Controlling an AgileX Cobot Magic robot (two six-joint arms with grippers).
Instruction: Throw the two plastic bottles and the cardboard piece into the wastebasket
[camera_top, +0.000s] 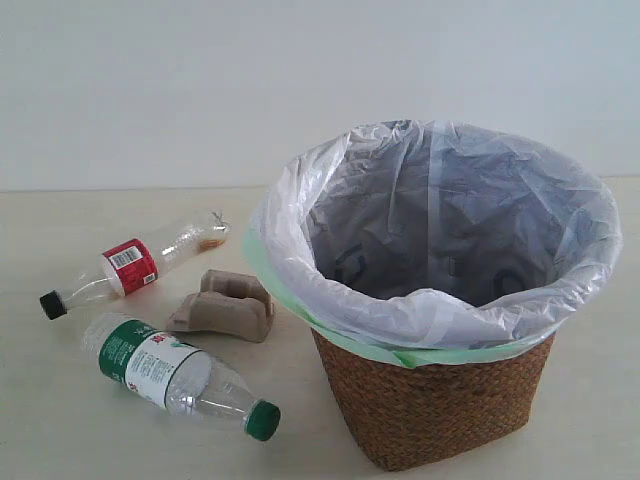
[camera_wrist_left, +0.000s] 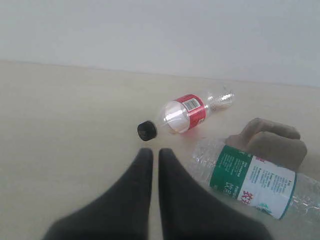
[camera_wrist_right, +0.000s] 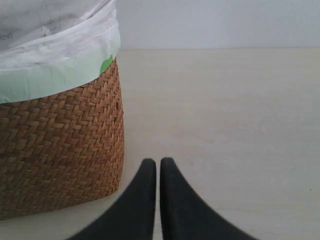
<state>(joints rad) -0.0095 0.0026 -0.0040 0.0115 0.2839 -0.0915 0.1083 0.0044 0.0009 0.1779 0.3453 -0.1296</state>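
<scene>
A pale beige table (camera_top: 90, 440) runs back to a plain white wall (camera_top: 150, 80). All the task's things rest on this table, and none is held.

The left gripper (camera_wrist_left: 155, 151) has its two dark jaws drawn together, with only a thin slit between the tips and nothing in them. Just ahead of the tips, and apart from them, lies the red bottle (camera_wrist_left: 185, 114) on its side. Its black cap (camera_wrist_left: 147, 130) is the end nearest the jaws, and its body slants away from them. Off to one side of the jaws lies the green bottle (camera_wrist_left: 255, 182), also on its side, with its clear base end near the jaw on that side but not touching it. Beyond the green bottle, farther from the jaws, sits the cardboard (camera_wrist_left: 272, 142), humps up. In the exterior view it lies between the two bottles, close to both, and the green cap (camera_top: 262, 420) points toward the basket (camera_top: 430, 400).

The right gripper (camera_wrist_right: 157, 161) is likewise closed on nothing, its tips all but meeting. The basket stands upright close beside these jaws, off to one side and clear of them. Bare table lies ahead of the tips. A crinkled white bag (camera_top: 450, 200) lines the basket and folds over its rim, a green edge showing against the brown weave. Whether anything lies at the bottom of the bag cannot be told.
</scene>
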